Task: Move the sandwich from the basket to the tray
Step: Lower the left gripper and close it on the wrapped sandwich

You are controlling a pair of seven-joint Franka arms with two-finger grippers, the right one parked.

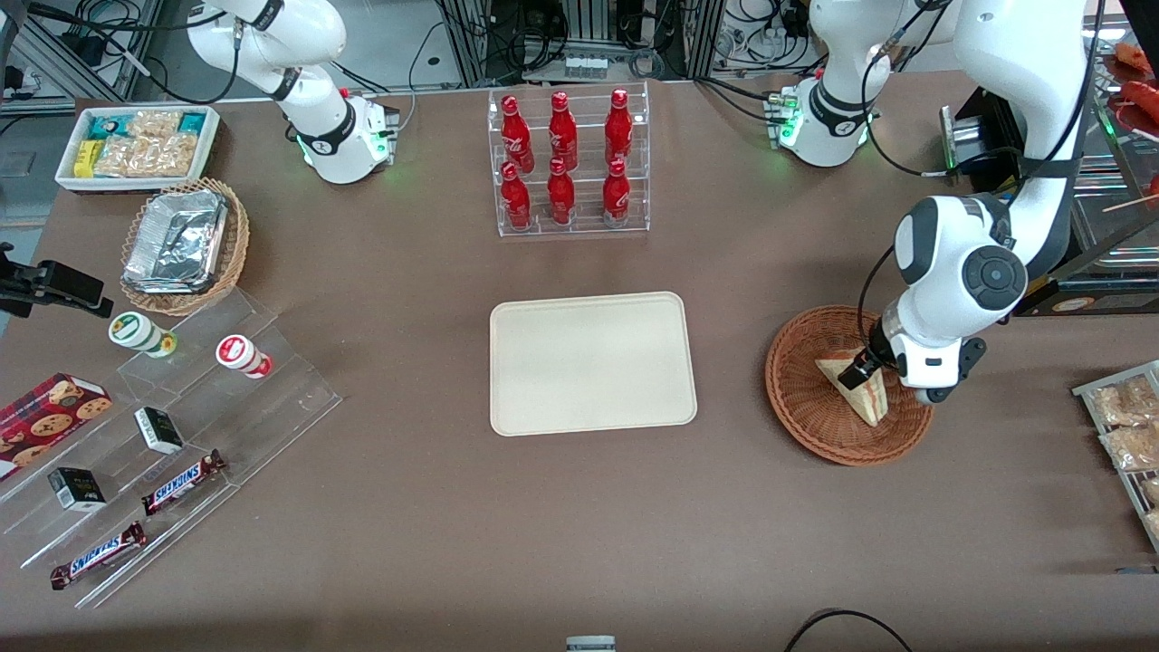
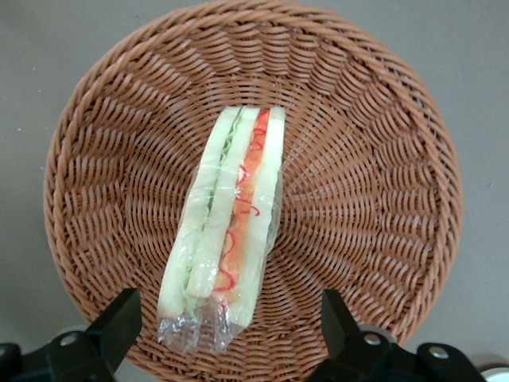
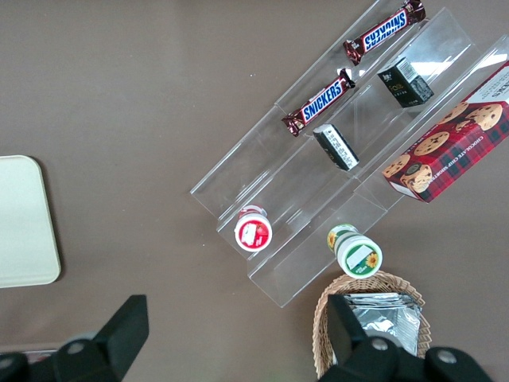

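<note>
Sandwich (image 2: pixel 227 227) sits in the basket (image 2: pixel 374 199), wrapped in clear film, lying on its side w/ the cut face up: white bread, green and red filling showing. In the front view it lies near the basket's middle, tip pointing toward the near table edge. Basket stands on the brown surface (image 1: pixel 579 525) toward the working arm's end; tray is at the middle, apart from the basket, nothing on it.

Gripper (image 1: pixel 860 367) hangs just above the sandwich, over the basket. Fingers (image 2: pixel 119 322) are spread wide, one on each side of the wedge's wider end, not touching it as far as the wrist view shows. Nothing held yet.

Likely step: descend and close on the sandwich; task barely begun.

Risks, as I judge them:
- Film is loose and crinkled at the end near the fingers; a shallow close could pinch only film, so the wedge swings or slips out on the lift.
- Bread is soft; hard squeeze would crush the layers or push filling out.
- Wedge lies a bit askew to the finger line, so one finger may hit first and twist it.
- Going too low could catch the wicker weave and drag or tip the light basket.
- Basket rim is raised; a low carry toward the tray could clip it.
</note>
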